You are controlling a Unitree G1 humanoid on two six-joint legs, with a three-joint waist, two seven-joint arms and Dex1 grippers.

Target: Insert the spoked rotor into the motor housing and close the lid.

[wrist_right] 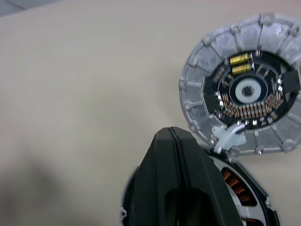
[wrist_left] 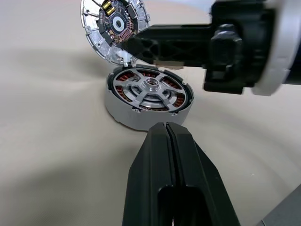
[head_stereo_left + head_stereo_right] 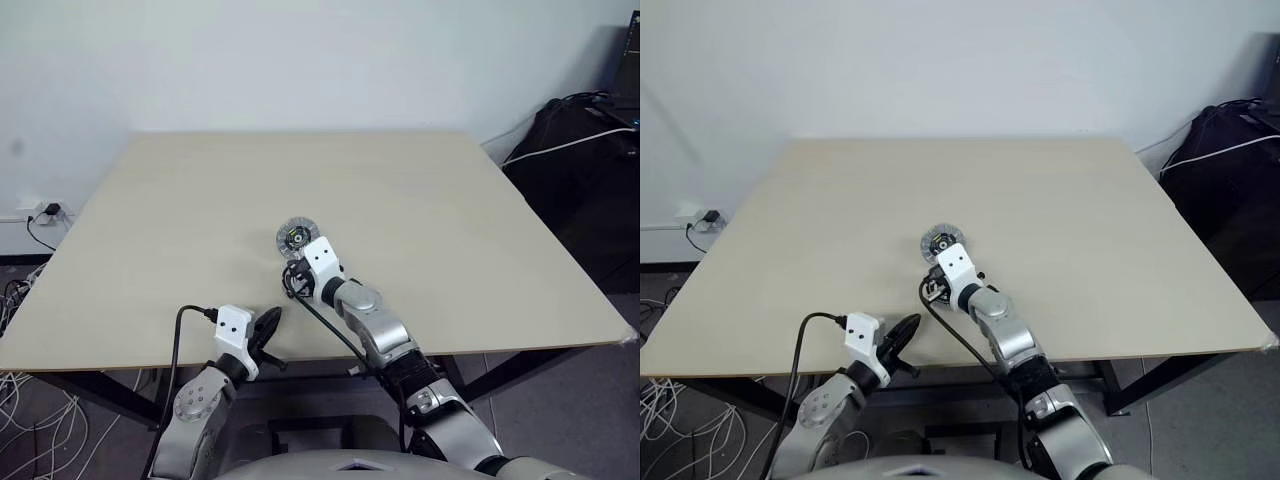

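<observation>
Left wrist view is giving the clearest read: the rotor (image 2: 149,90) is already sitting inside the motor housing (image 2: 141,115), silver spokes over the copper windings, so the lid is what is left. The lid (image 2: 114,26) is lying open-face-up on the table (image 2: 51,141), touching the housing's far rim and apparently joined to it there by a small white clip, though that joint is hard to make out. The right gripper (image 2: 134,43) is reaching flat across the housing with both fingers clenched together, empty, tip moving in the air above the seam where lid meets housing. So the lid is lying just beyond that tip, away from the robot, and closing it is looking like a flip back toward the robot over the housing. The left gripper (image 2: 165,134) is also clenched and holding nothing, hanging back on the near side of the housing, pointing at it. The right arm is the nearer one to the lid.
</observation>
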